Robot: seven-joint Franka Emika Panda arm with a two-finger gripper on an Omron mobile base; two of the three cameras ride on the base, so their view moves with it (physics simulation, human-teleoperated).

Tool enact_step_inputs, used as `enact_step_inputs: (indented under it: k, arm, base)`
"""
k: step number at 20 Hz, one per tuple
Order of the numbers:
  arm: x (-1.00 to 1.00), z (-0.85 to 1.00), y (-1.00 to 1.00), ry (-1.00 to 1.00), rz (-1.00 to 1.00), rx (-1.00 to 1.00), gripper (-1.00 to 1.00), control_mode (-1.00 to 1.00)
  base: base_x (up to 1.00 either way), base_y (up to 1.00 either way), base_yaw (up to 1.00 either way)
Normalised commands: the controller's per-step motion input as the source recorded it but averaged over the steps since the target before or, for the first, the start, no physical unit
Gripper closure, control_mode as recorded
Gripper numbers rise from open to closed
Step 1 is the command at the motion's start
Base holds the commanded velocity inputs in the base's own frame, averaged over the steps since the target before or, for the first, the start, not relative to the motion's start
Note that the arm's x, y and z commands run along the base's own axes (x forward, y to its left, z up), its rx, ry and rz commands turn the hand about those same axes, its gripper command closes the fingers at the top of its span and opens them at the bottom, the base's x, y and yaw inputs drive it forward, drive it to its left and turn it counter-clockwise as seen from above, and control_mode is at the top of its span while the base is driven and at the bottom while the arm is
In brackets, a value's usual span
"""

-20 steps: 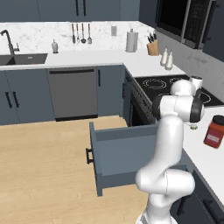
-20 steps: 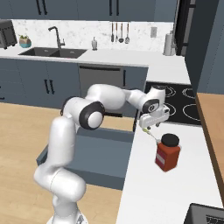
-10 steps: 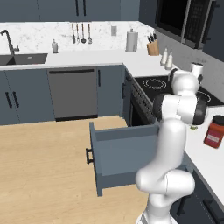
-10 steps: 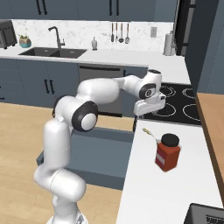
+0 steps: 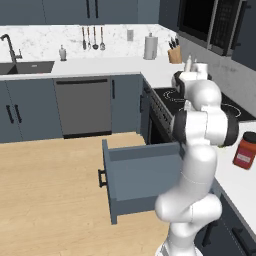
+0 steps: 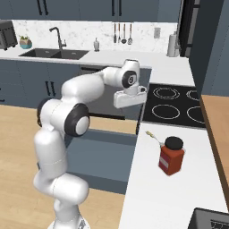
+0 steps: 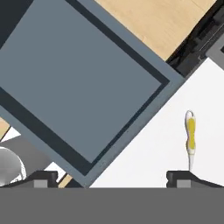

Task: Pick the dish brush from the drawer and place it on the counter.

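One slim dish brush – yellow grip, whitish ends, on counter, jaws spread

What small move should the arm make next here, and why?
Probably just lift the gripper clear and stop. The dish brush lies flat on the counter beside the open drawer, and the jaws stand wide apart with nothing between them.

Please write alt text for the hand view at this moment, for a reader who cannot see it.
A slim yellow-and-white dish brush lies on the white stone counter, beside the open blue-grey box drawer, whose flat floor is bare. The open two-finger gripper looks down from above, its dark fingertips wide apart; pale wooden floor shows beyond the drawer.
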Motion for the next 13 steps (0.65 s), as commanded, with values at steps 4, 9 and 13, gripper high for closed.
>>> enact_step_inputs:
  k: [4,9,13]
  arm:
    - [-0.5,-0.11,0.59,-0.12,0.03,0.0,-1.0,-1.0]
    - [-0.55,-0.23,0.64,-0.11,0.11,0.0,-1.0,-1.0]
    - [-0.35,-0.22,0.54,-0.12,0.14,0.0,-1.0,-1.0]
  base:
    - [0.0,0.0,0.0]
    - [0.0,0.0,0.0]
    - [0.0,0.0,0.0]
